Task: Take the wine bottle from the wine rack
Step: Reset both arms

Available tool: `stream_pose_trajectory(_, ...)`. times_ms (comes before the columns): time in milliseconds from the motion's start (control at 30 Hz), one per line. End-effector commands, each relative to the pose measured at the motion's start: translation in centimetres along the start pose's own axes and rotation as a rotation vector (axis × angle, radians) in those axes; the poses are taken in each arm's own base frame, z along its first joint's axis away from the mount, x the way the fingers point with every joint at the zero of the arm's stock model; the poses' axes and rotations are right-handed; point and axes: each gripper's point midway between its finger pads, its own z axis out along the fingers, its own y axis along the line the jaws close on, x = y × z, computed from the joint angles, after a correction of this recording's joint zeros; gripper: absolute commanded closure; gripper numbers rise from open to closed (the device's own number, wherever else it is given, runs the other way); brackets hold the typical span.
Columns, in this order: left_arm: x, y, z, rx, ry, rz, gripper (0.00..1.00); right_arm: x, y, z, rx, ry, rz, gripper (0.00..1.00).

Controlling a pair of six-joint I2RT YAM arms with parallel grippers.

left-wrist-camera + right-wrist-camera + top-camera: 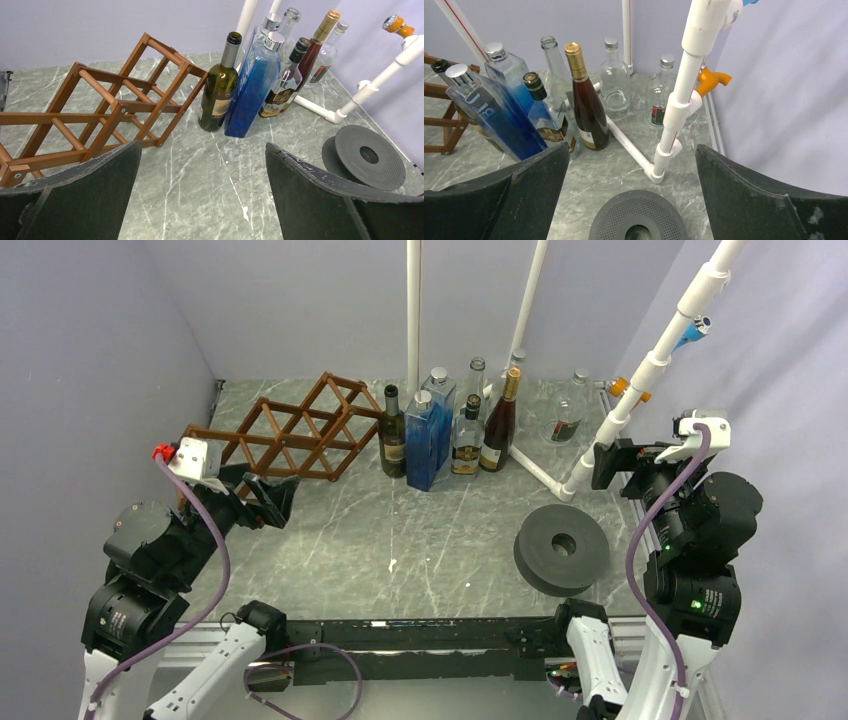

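Left gripper hangs with its fingers spread wide. Ahead and to its left the rack stands on the table. Straight ahead the green wine bottle stands upright on the table, just beside the rack's right end, with a blue bottle close on its other side. Right gripper is spread too, a grey disc close before it.
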Motion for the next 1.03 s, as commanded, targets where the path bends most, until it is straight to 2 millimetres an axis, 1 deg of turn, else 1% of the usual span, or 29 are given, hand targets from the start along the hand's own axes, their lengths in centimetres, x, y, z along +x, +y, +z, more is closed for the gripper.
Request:
stream_pose_trajectory(0, -1.1, 0.1, -0.5, -0.005, -0.036, 0.027, 0.00, -1.8, -0.4, -0.4, 0.028, -0.057, 0.008, 0.00)
stream_pose_trajectory(167, -0.8, 0.0, -0.2, 0.004, -0.038, 0.028, 0.00, -1.6, -0.2, -0.7, 0.022, -0.055, 0.007, 0.00)
stream_pose_trajectory(333, -0.5, 0.2, -0.1, -0.003, -0.038, 0.035, 0.00, -1.4, -0.2, -0.4, 0.015, -0.043, 0.014, 0.00)
stream_pose_trajectory(433, -0.3, 0.4, 0.0, -0.008, -0.037, 0.039, 0.00, -1.7, -0.5, 0.0, 0.026, -0.037, 0.016, 0.00)
stream_pose_trajectory(567, 0.4, 0.1, 0.9, 0.011, -0.016, 0.036, 0.00, -1.9, -0.5, -0.2, 0.028, -0.043, 0.013, 0.00)
stream_pose_trajectory(700, 0.3, 0.0, 1.1, 0.015, -0.023, 0.043, 0.01, -1.9, -0.7, 0.0, 0.031, -0.039, 0.016, 0.00)
stream_pose_trajectory(833, 0.9, -0.3, 1.5, 0.032, -0.006, 0.036, 0.01, -2.0, -0.7, -0.2, 0.032, -0.040, 0.016, 0.00)
stream_pose_trajectory(1000, 0.9, -0.1, 1.2, 0.027, -0.013, 0.041, 0.01, -1.8, 0.0, 0.0, -0.004, -0.034, 0.047, 0.00)
